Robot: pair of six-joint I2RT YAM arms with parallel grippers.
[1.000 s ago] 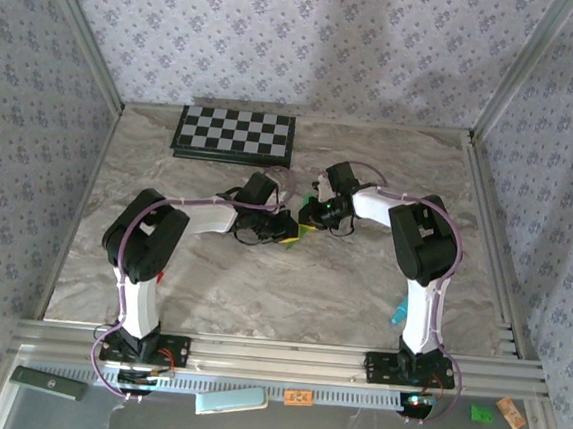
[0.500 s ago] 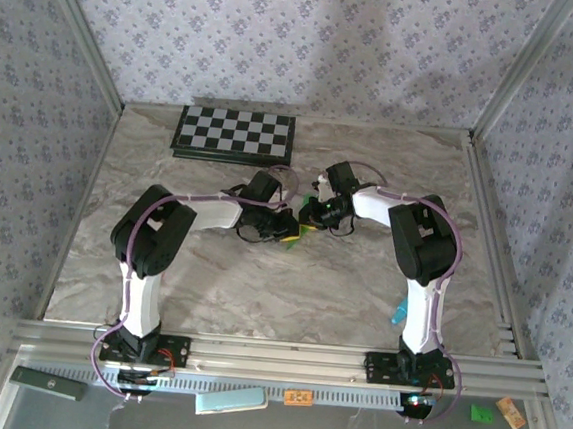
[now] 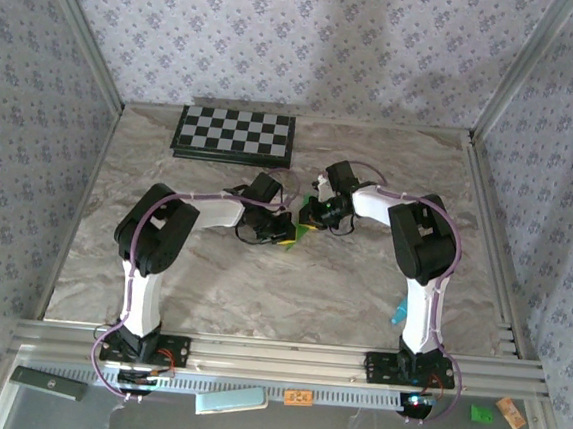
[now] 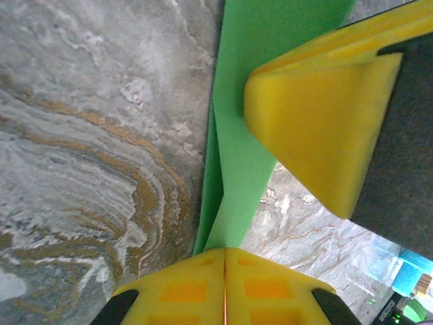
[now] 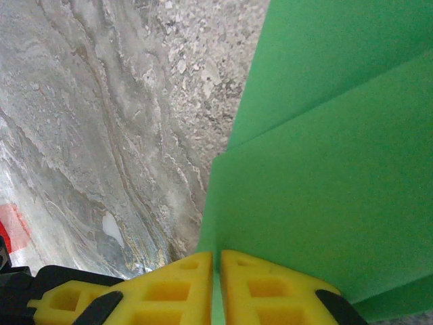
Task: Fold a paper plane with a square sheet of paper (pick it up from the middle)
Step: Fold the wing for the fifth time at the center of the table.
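The green sheet of paper (image 3: 302,232) lay partly folded near the middle of the marble worktop (image 3: 220,289). Up close, the sheet (image 5: 325,169) showed overlapping creased layers. The left fingers (image 4: 183,291) were pressed together, with the paper's folded edge (image 4: 233,169) running straight into the seam between them. The right fingers (image 5: 270,288) were closed narrow too, with a sliver of green caught in the gap. The two pairs met at the paper, very near each other, and one right finger (image 4: 318,128) sat over the sheet in the left wrist view. Farther out, the black-and-white checkerboard (image 3: 235,135) lay by the back wall, well apart, and a teal marker (image 3: 398,312) rested just beside the right arm.
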